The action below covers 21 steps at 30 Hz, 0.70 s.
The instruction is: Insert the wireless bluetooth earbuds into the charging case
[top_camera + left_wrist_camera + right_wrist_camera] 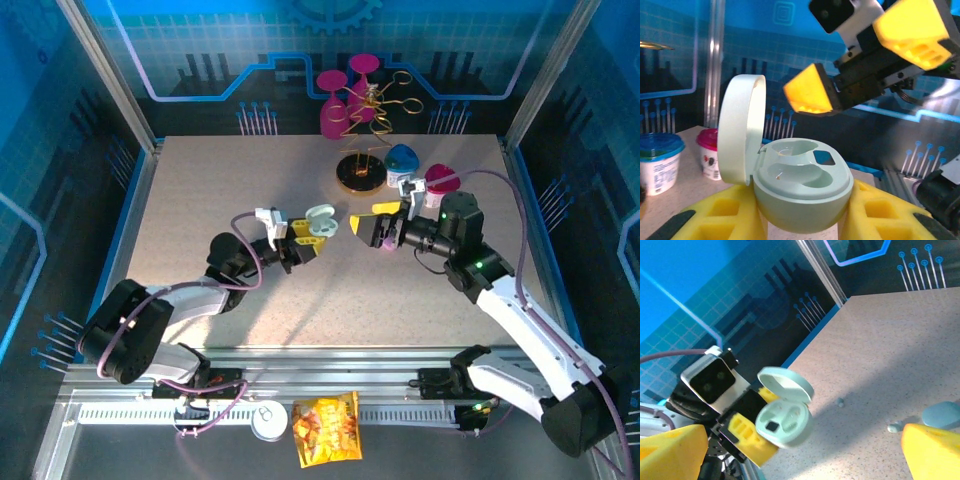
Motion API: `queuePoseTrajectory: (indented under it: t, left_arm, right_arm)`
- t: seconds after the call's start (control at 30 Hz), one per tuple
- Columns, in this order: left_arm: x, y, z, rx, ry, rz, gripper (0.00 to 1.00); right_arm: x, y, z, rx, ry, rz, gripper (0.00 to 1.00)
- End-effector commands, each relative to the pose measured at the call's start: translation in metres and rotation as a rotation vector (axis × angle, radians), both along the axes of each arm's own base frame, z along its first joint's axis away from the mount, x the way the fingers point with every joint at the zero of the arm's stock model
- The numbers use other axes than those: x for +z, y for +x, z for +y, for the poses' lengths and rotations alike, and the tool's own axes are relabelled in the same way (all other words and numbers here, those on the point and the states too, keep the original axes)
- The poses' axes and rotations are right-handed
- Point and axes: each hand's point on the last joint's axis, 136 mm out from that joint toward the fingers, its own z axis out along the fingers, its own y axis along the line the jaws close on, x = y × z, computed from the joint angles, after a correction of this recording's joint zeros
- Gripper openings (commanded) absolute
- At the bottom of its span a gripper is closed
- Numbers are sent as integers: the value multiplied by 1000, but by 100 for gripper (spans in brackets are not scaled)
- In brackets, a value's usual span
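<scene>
Free gap: case [318,226] to right hand [369,232]

Case [318,226] sat between left fingers [299,232] over mid-worktop [200,190]; right fingers [362,222] hung just right of it. Two tubs [403,160] stood behind, right of wire stand [362,172].

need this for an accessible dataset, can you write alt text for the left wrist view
An open pale green charging case is clamped between the yellow fingers of the left gripper, lid raised on the left, both wells looking empty. The right gripper hangs open above it, and two small lidded cups stand on the table behind.
</scene>
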Motion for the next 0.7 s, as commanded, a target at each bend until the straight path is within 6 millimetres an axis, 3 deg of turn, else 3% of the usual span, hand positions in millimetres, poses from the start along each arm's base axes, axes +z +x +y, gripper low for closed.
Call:
queuePoseTrajectory:
  t: [0.0, 0.17, 0.3, 0.67]
  left_arm:
    - [20, 1, 18, 48, -37, -57, 18]
    - [28, 7, 35, 133, -46, -93, 18]
    - [35, 7, 42, 168, -56, -110, 18]
    - [57, -9, 51, 183, -67, -154, 18]
  right_arm:
    - [-36, 21, -5, -63, -47, 67, 100]
    - [-87, 49, 5, -93, -124, 189, 93]
    - [-128, 60, 27, -65, -222, 254, 87]
    - [-201, 95, 99, 92, -450, 337, 61]
